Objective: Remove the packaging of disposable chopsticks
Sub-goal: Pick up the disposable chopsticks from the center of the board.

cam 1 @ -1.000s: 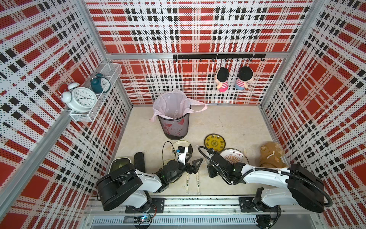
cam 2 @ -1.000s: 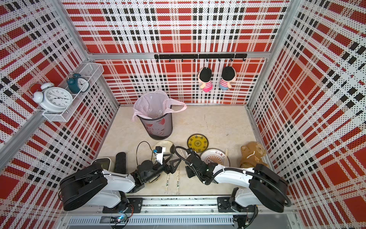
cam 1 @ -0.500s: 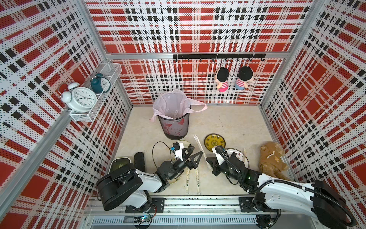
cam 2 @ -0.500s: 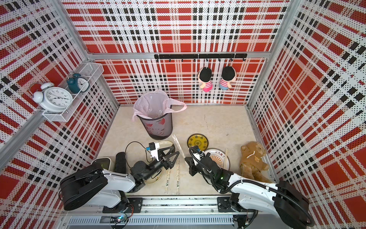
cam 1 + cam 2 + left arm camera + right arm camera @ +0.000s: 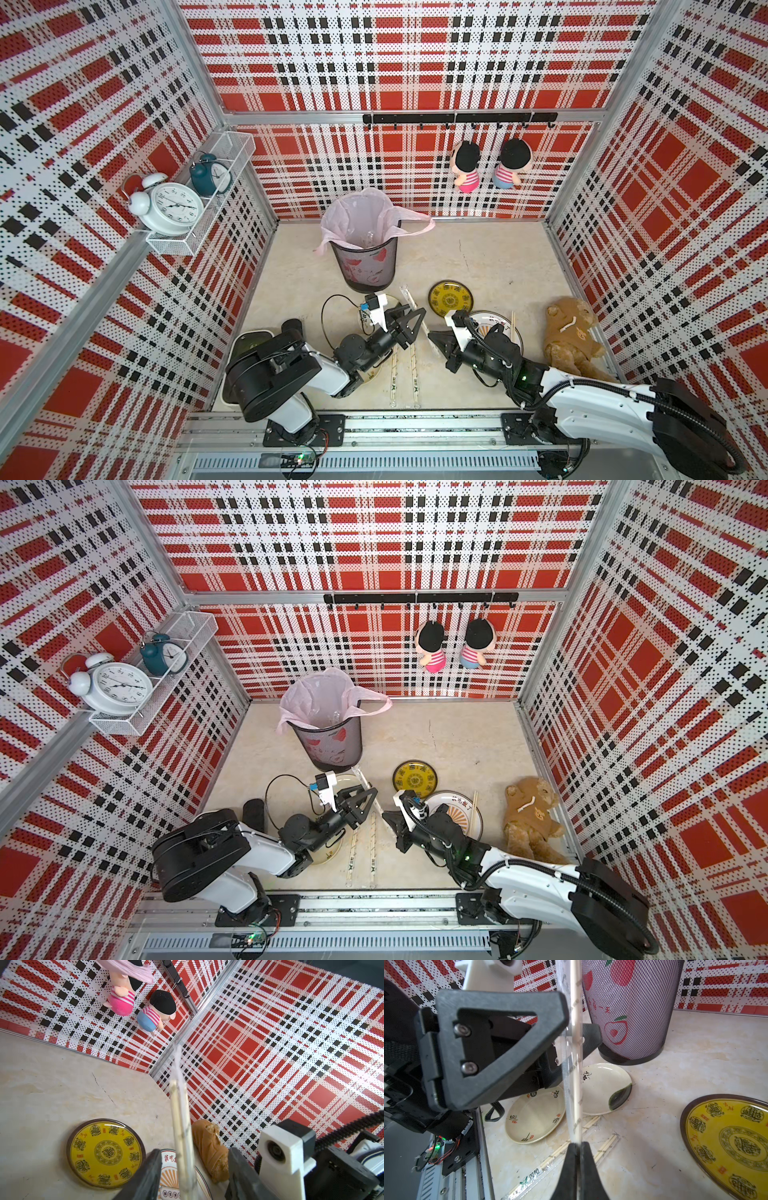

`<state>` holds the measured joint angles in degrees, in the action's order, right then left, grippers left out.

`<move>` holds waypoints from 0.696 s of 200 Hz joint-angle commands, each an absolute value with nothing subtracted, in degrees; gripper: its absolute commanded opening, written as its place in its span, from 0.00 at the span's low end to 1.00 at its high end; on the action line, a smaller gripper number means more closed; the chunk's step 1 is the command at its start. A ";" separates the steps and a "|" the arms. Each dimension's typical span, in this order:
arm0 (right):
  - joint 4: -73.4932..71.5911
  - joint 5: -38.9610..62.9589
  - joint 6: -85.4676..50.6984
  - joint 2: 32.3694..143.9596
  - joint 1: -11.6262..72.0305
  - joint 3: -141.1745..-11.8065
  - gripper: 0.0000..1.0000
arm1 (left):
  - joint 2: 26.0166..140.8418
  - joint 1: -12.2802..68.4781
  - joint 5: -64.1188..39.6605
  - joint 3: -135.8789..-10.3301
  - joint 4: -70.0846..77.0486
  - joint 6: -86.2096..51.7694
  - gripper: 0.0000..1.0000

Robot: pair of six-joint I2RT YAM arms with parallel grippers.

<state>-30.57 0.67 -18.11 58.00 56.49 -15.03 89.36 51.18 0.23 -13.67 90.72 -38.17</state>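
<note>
Pretty loud booth: walls [image 5: 415, 62] in red, white and black plaid, dotted all over. The tabletop [image 5: 498, 257] is beige marble. The bin [image 5: 365, 266] is black mesh with a pink liner [image 5: 361, 212] and red apple print. The yellow plate [image 5: 450, 297] has dark symbols and a brown rim. There's a white clock [image 5: 170, 205], a teal clock [image 5: 205, 178] and a tan teddy [image 5: 573, 332]. The pink doll [image 5: 466, 168] and blue doll [image 5: 510, 166] are both black-haired with striped tops. Each chopstick wrapper [image 5: 572, 1084] is clear with a green logo, and the sticks [image 5: 174, 1109] are pale tan.

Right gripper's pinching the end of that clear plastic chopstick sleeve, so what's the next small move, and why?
Probably close the left gripper on the clear plastic sleeve: its jaws straddle it with gaps on both sides, while the right gripper is shut on its end.
</note>
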 commanded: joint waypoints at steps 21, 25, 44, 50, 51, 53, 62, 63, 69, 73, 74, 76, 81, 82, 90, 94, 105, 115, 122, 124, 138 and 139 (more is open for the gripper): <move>-35.98 3.10 -17.02 61.30 56.42 -15.63 0.03 | 89.56 51.24 0.18 -14.37 93.77 -38.14 0.35; -36.11 3.28 -17.11 61.61 56.39 -15.79 0.03 | 89.53 51.24 0.18 -14.26 93.97 -38.14 0.34; -36.31 3.74 -17.50 62.84 56.40 -16.64 0.03 | 89.26 51.24 -0.13 -14.15 93.52 -38.14 0.27; -36.54 3.86 -17.58 63.14 56.41 -16.78 0.03 | 89.23 51.24 -0.09 -14.07 93.57 -38.23 0.25; -36.55 3.86 -17.58 63.21 56.42 -16.83 0.03 | 89.18 51.24 -0.09 -14.06 93.59 -38.27 0.25; -36.56 3.91 -17.58 63.31 56.42 -16.86 0.03 | 89.18 51.26 -0.15 -14.02 93.60 -38.31 0.25; -36.64 3.72 -17.48 63.69 56.41 -17.09 0.03 | 89.25 51.24 -0.18 -13.85 93.90 -38.41 0.22; -36.69 3.70 -17.49 63.75 56.42 -17.12 0.03 | 89.23 51.24 -0.18 -13.82 93.93 -38.41 0.22; -36.82 3.61 -17.49 63.95 56.42 -17.18 0.03 | 89.21 51.24 -0.18 -13.67 94.13 -38.49 0.20; -37.11 3.60 -17.49 64.11 56.43 -17.22 0.03 | 89.23 51.24 -0.13 -13.63 94.18 -38.50 0.17; -37.14 3.65 -17.49 64.14 56.43 -17.23 0.03 | 89.22 51.24 -0.20 -13.62 94.16 -38.50 0.16; -37.28 3.68 -17.49 64.22 56.43 -17.16 0.03 | 89.30 51.24 -0.18 -13.62 94.07 -38.50 0.14; -37.47 3.66 -17.49 64.45 56.43 -17.20 0.03 | 89.19 51.17 -0.20 -13.62 93.93 -38.50 0.12; -37.50 3.68 -17.49 64.48 56.43 -17.26 0.03 | 89.24 51.16 -0.19 -13.62 93.90 -38.50 0.12; -37.84 3.74 -17.49 64.83 56.37 -17.27 0.04 | 89.18 51.08 -0.22 -13.54 93.70 -38.42 0.10; -38.05 3.76 -17.51 65.01 56.35 -17.31 0.04 | 89.36 51.07 -0.22 -13.54 93.70 -38.33 0.09; -38.31 3.64 -17.61 65.34 56.38 -17.31 0.04 | 89.51 50.90 -0.27 -13.54 93.52 -38.23 0.00; -38.33 2.49 -17.40 65.59 56.42 -17.06 0.04 | 89.94 50.58 -0.57 -13.71 93.45 -38.23 0.00; -38.27 1.02 -17.45 65.84 56.27 -16.81 0.05 | 90.06 50.50 -0.65 -13.92 92.92 -38.15 0.00; -38.20 0.58 -17.48 65.94 56.15 -16.73 0.05 | 90.17 50.42 -0.62 -14.01 92.73 -38.14 0.00; -34.07 -0.81 -20.51 66.25 54.17 -17.30 0.21 | 90.57 49.95 -0.37 -14.24 91.35 -38.08 0.02; -33.56 -0.76 -20.85 66.21 54.03 -17.44 0.22 | 90.55 49.93 -0.27 -14.24 91.20 -38.07 0.03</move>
<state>-35.88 1.89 -18.39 65.52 56.01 -15.51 89.49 50.78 0.19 -13.65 91.07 -38.61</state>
